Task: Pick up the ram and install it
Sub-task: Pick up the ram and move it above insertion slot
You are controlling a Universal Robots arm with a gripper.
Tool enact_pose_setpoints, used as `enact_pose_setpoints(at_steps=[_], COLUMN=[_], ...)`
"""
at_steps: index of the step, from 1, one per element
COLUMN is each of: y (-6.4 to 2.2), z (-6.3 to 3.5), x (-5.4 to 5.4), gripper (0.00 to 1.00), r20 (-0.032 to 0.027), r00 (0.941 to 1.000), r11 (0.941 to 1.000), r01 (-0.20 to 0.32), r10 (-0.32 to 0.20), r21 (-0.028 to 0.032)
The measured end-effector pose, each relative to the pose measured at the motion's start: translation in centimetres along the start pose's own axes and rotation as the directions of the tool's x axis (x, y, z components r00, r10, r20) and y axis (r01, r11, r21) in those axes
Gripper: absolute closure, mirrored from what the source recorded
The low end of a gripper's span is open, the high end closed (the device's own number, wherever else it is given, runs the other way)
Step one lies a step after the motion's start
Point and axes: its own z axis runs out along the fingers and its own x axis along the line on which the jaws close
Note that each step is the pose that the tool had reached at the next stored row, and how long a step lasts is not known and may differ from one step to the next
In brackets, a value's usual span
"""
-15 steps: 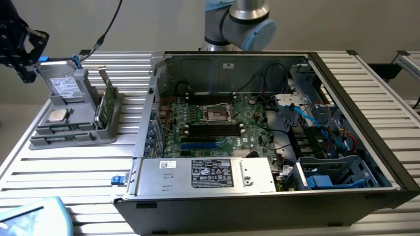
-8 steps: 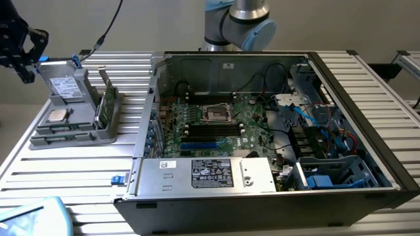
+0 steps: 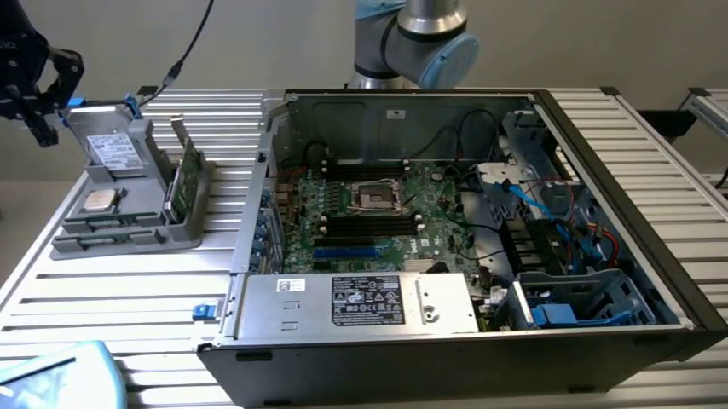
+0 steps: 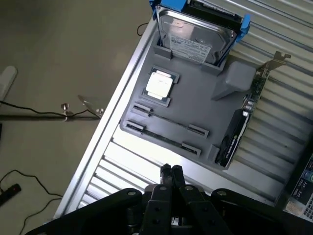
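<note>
The ram (image 4: 168, 124) is a long thin stick standing on its long edge in a grey holder (image 4: 198, 93), held between clips, with a second like stick (image 4: 161, 140) beside it. My gripper (image 4: 171, 170) hangs above the table's edge, short of the holder, with its fingers shut on nothing. In the exterior view the gripper (image 3: 43, 128) is high at the far left, above and to the left of the holder (image 3: 125, 230). The open computer case (image 3: 637, 213) shows the motherboard (image 3: 376, 213) with long black slots (image 3: 366, 224).
The holder also carries a hard drive in a blue frame (image 4: 198, 34), a processor chip (image 4: 159, 84) and a broader green card with a metal bracket (image 4: 244, 117) standing on edge. A silver power supply (image 3: 358, 302) fills the case's front. The slatted table (image 3: 125, 290) ends near the holder.
</note>
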Motion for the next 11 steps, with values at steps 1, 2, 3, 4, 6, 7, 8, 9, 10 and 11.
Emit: enact_pose_setpoints(at_steps=[1,2,3,4,6,7,8,9,10,11], y=[0.00,0.00,0.00,0.00,0.00,0.00,0.00,0.00,0.00,0.00], z=[0.01,0.01,0.02,0.03,0.04,0.04,0.05,0.05,0.06,0.06], x=[0.00,0.00,0.00,0.00,0.00,-0.01,-0.01,-0.01,0.00,-0.01], gripper=[0.89,0.89,0.89,0.89,0.89,0.89,0.89,0.89,0.89,0.89], r20=[-0.0012,-0.0023,-0.0029,-0.0027,0.0009,0.0035,0.0058,0.0080,0.0101,0.0120], r00=[0.9998,0.9993,0.9985,0.9974,0.9941,0.9919,0.9894,0.9865,0.9835,0.9798], r11=[0.9998,0.9993,0.9985,0.9973,0.9940,0.9917,0.9891,0.9862,0.9831,0.9793], r01=[0.019,0.036,0.054,0.073,0.108,0.127,0.145,0.163,0.180,0.199], r10=[-0.019,-0.036,-0.054,-0.073,-0.109,-0.127,-0.145,-0.163,-0.181,-0.200], r21=[0.0018,0.0037,0.0058,0.0085,0.0160,0.0205,0.0248,0.0291,0.0332,0.0377])
